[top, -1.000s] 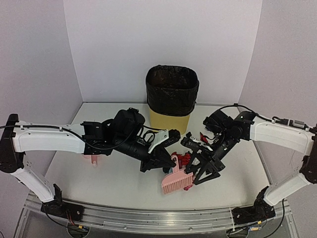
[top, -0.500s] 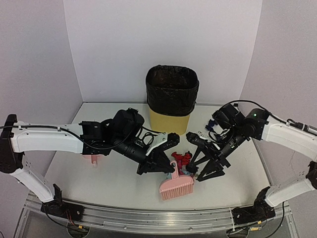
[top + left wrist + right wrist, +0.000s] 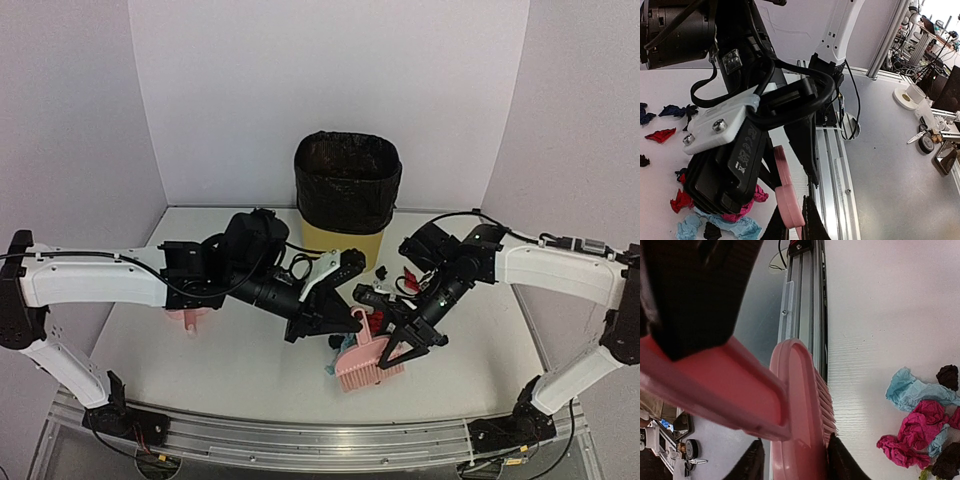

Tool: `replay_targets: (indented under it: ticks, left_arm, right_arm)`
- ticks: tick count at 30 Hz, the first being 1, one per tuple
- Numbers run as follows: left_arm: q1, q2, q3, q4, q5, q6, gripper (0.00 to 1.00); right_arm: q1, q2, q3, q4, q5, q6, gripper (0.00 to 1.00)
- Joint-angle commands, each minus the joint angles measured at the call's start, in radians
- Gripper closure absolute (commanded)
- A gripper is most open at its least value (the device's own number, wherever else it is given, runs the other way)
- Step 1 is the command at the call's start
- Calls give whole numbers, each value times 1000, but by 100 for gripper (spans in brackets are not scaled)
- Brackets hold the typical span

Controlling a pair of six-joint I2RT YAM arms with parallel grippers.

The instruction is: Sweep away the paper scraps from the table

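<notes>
Right arm (image 3: 540, 265) back inward, fingers (image 3: 751, 463) astride pink brush (image 3: 362, 368) head.

Plain white matte walls (image 3: 330, 70) close in on three sides behind the left claw (image 3: 338, 328) and the right claw (image 3: 402, 348), evenly lit with a faint violet cast. Right of the left claw, past a ribbed aluminium front rail (image 3: 832, 165), lie smooth grey floor (image 3: 890, 160), silver frame posts (image 3: 886, 42) and a cluttered far worktop (image 3: 935, 35).
</notes>
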Motion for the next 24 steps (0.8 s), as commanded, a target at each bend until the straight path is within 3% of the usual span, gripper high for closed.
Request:
replay_targets:
  ticks: [1,4,5,6,8,9,10,14,16,20,24]
  left_arm:
    - [-2,-15,55,42,-33,-5,100]
    - [-1,-21,46,58,-60,-15,97]
    - [-2,-27,39,70,-65,-16,88]
    - [-2,-38,25,84,-73,-20,73]
    - [-2,-61,-12,128,-117,-48,23]
    - [-1,-78,-26,146,-149,-61,8]
    - [-2,-94,-44,167,-175,-76,2]
    - [-2,-182,-179,307,-364,-201,0]
    - [-2,-225,-278,452,-443,-257,0]
    - [-2,-259,-408,640,-460,-343,0]
    - [-2,-201,-420,740,-447,-429,0]
  right_arm:
    - [8,-14,39,3,-14,5,78]
    - [9,-31,35,23,-12,21,97]
    - [9,-39,31,40,-9,32,100]
    - [8,-47,24,57,-3,50,100]
    - [8,-80,-1,134,29,98,100]
    - [8,-96,-19,181,47,130,100]
    - [8,-124,-41,234,83,171,100]
    - [7,-224,-118,430,213,348,100]
    - [7,-279,-154,530,274,445,100]
    - [7,-363,-241,764,394,679,100]
    - [7,-407,-297,971,452,889,100]
